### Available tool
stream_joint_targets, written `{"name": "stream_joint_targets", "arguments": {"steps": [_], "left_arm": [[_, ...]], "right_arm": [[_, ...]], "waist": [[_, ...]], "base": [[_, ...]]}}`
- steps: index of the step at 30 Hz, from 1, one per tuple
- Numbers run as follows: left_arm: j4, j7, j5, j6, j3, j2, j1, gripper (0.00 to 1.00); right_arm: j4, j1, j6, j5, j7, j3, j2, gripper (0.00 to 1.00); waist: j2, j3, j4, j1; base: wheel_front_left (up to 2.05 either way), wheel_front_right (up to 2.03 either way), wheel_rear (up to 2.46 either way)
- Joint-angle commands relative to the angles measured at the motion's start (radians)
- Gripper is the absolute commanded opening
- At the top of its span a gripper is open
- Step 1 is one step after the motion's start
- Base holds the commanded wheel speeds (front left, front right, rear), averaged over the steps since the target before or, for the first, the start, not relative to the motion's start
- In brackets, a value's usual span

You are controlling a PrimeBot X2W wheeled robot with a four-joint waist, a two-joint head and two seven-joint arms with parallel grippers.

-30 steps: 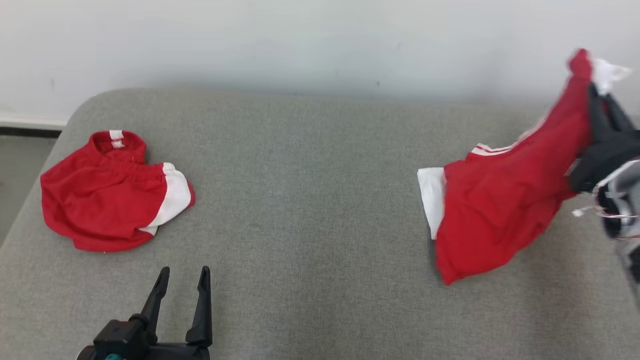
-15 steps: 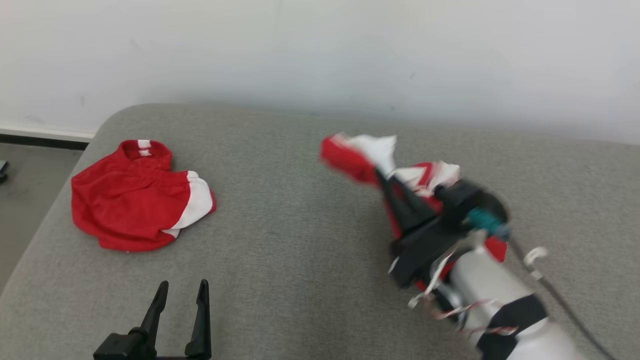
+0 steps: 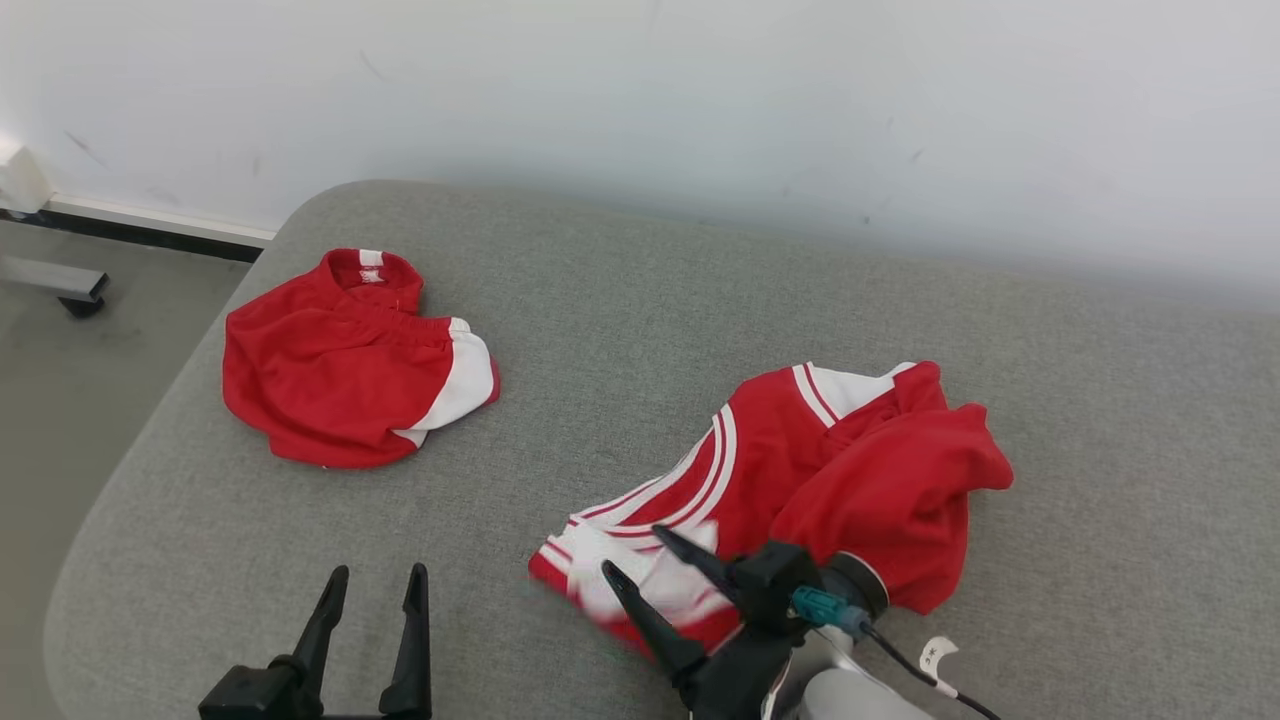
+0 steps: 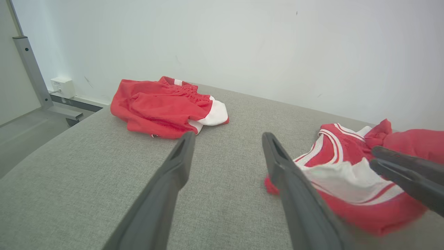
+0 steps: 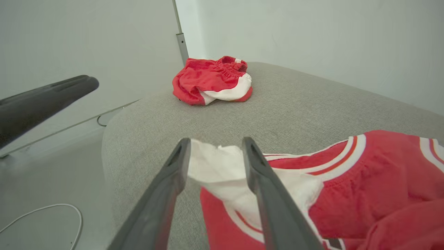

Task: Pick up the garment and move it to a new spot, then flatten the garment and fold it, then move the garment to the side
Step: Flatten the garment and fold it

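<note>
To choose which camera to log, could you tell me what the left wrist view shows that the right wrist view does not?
The left wrist view adds a white wall box. The right wrist view adds a white cable looped on the floor. Both show the red shorts, the red jersey, the grey cushion, the left gripper and the right gripper.

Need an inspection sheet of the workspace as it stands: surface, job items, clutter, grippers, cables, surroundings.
Surface: grey padded surface, carries two garments.
Job's things: red jersey, crumpled, near the front, right of centre.
Clutter: red shorts, bunched, far left, apart from the jersey.
Grippers: left gripper open, empty; right gripper open, the jersey's white fabric between its fingers.
Cables: black cable at the right wrist; white cable on the floor.
Surroundings: white wall behind; grey floor at left, metal frame foot there.
</note>
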Motion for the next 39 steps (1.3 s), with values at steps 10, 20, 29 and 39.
{"name": "stream_joint_targets", "arguments": {"steps": [10,20,29,39], "left_arm": [[-0.011,-0.001,0.020,0.001,0.030,0.000,0.013,1.00],[-0.035,-0.001,0.058,-0.003,0.066,0.010,0.016,1.00],[-0.042,-0.001,0.076,-0.007,0.089,0.013,0.025,1.00],[-0.059,-0.001,0.104,-0.013,0.083,0.016,0.060,1.00]], "right_arm": [[-0.202,0.079,-0.003,-0.040,-0.003,-0.241,-0.061,1.00],[-0.424,0.328,-0.003,-0.169,-0.003,-0.608,-0.111,1.00],[-0.518,0.516,-0.003,-0.233,-0.003,-0.789,-0.059,1.00],[-0.542,0.582,-0.003,-0.254,-0.003,-0.841,-0.024,1.00]], "waist": [[0.0000,-0.031,-0.081,0.0001],[0.0000,-0.040,-0.145,0.0001],[0.0000,-0.043,-0.170,0.0001],[0.0000,-0.050,-0.179,0.0001]], "base": [[0.00,0.00,0.00],[0.00,0.00,0.00],[0.00,0.00,0.00],[0.00,0.00,0.00]]}}
